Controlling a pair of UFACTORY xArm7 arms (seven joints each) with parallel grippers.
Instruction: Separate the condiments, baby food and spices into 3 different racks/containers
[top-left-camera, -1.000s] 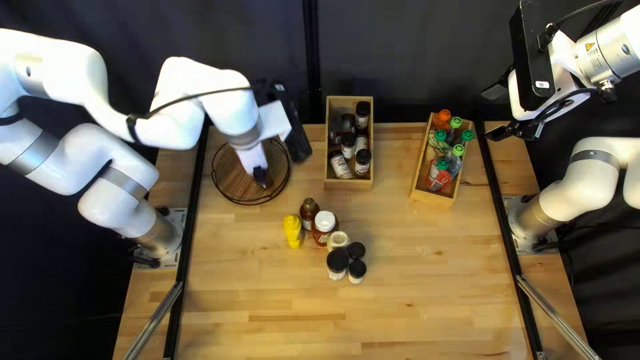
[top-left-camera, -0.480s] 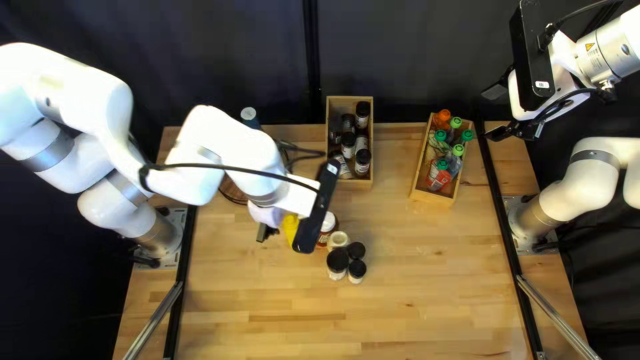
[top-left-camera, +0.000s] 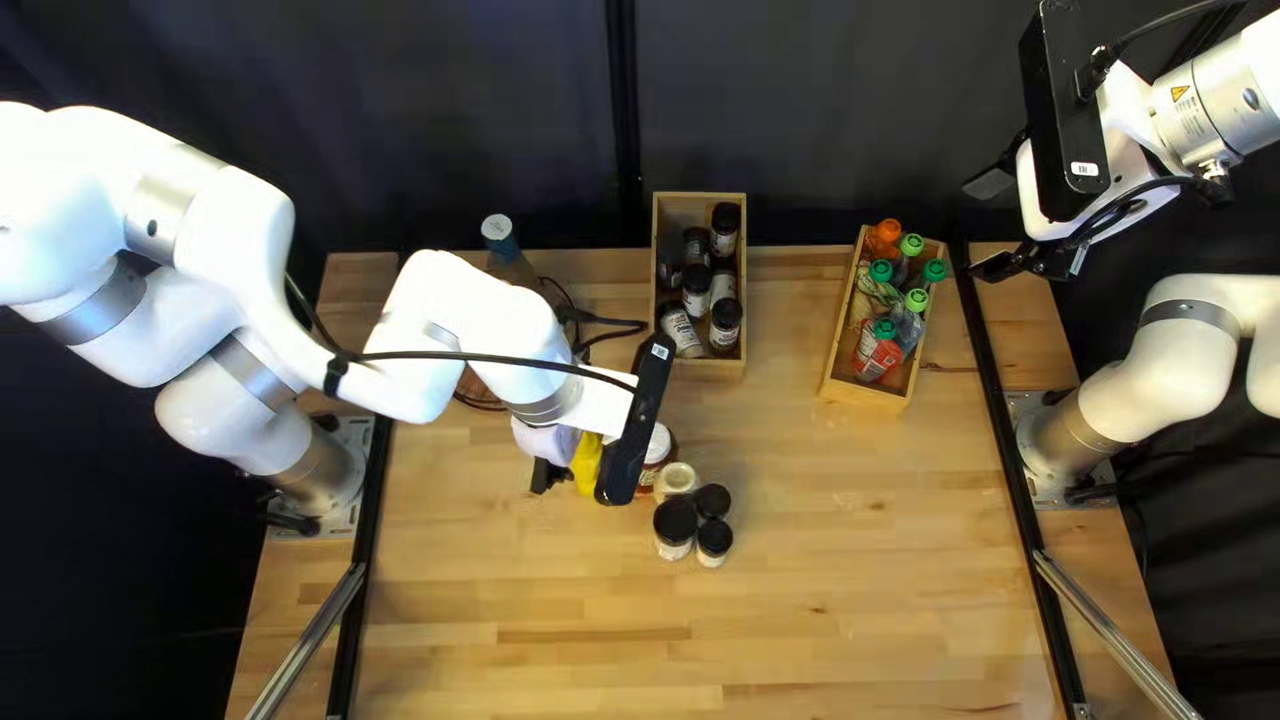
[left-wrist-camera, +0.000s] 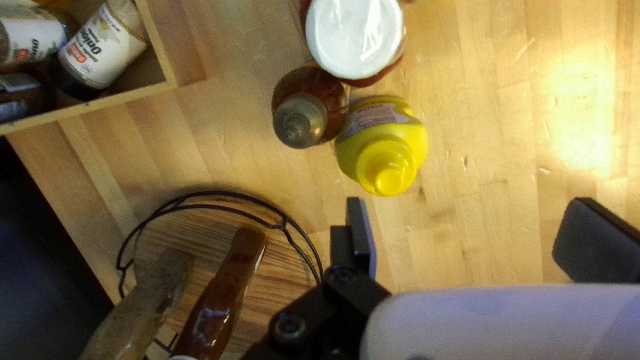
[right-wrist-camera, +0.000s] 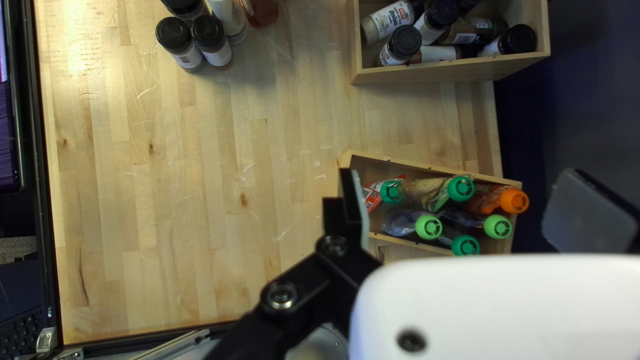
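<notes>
Left black two-fingered hand [top-left-camera: 544, 476], spread, near an upright yellow plastic squeeze bottle [left-wrist-camera: 387, 143] that stands on the wooden bench [top-left-camera: 867, 574] beside a brown, possibly glass bottle [left-wrist-camera: 313, 100]. Right black hand [top-left-camera: 991, 224], also spread.

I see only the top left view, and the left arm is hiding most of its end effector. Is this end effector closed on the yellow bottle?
Observer: No, the left end effector is open, with nothing held between its fingers.
Operator: Thank you. From there, where is the yellow bottle?
Observer: The left wrist view shows the yellow bottle ahead of the fingers, not between them.
Operator: The arm covers also much of the round rack. What is on it?
Observer: Two bottles are on the round rack: a red-brown bottle and a speckled bottle.
</notes>
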